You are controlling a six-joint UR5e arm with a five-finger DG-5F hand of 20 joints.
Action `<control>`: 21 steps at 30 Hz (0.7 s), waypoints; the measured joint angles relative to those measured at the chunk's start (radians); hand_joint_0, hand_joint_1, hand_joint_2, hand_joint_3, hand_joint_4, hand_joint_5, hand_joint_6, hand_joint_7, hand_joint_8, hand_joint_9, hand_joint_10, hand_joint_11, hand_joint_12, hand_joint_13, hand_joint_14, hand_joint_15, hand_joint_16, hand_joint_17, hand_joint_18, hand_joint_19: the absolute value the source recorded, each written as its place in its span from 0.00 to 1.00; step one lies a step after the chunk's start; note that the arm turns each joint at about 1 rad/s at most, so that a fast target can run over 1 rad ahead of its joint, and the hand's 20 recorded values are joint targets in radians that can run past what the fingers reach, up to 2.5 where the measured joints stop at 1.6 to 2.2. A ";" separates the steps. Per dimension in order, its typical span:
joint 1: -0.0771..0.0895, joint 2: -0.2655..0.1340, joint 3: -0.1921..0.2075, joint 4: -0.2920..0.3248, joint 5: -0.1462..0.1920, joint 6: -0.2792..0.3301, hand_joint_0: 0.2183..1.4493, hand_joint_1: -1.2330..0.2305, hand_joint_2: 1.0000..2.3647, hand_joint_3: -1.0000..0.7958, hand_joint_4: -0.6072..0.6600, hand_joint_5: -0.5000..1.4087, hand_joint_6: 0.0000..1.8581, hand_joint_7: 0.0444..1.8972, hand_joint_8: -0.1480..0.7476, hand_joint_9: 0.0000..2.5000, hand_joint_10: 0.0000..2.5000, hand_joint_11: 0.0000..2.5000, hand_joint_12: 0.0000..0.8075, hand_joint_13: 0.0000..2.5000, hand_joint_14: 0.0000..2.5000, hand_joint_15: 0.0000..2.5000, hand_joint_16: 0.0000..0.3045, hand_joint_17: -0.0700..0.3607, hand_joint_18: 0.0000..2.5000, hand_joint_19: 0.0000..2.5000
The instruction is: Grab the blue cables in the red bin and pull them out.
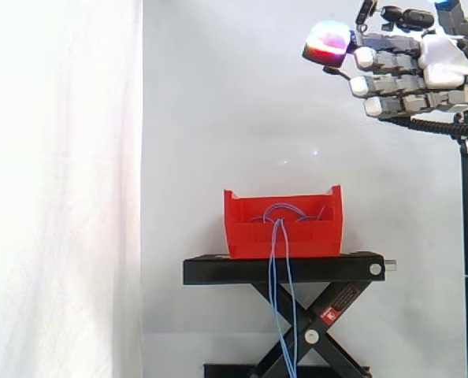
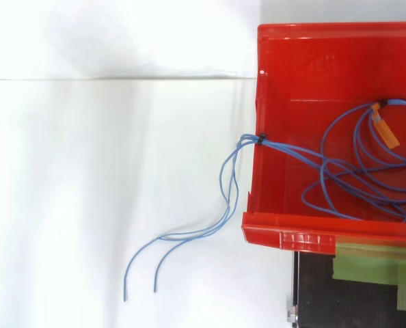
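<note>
Side camera: set about level with the red bin [image 1: 321, 236], facing the pale wall [image 1: 61, 189], far enough back to take in the black stand [image 1: 218, 270] and the robot hand [image 1: 431, 67] at upper right.

Top camera: looks straight down from nearer; the right edge crops the bin.

Shared: the bin wall with the blue cables [image 2: 252, 139] draped over it.

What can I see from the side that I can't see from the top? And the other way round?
From the side: the hand, open, high above and to the right of the red bin, and the black stand beneath the bin. From the top: an orange tag among the blue cables coiled inside, and green tape beside the bin's rim. Both: the red bin with blue cables hanging over its wall.
</note>
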 measured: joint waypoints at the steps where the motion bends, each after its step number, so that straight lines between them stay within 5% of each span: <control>1: 0.000 0.000 0.000 0.000 0.000 0.000 0.44 0.28 0.00 0.00 0.60 0.46 0.00 0.10 0.44 0.26 0.00 0.13 0.43 0.18 0.00 0.09 0.17 0.44 0.12 0.14; 21: 0.000 0.000 0.000 0.000 0.000 0.000 0.44 0.29 0.00 0.00 0.60 0.46 0.00 0.10 0.45 0.28 0.00 0.15 0.43 0.21 0.00 0.11 0.17 0.44 0.15 0.16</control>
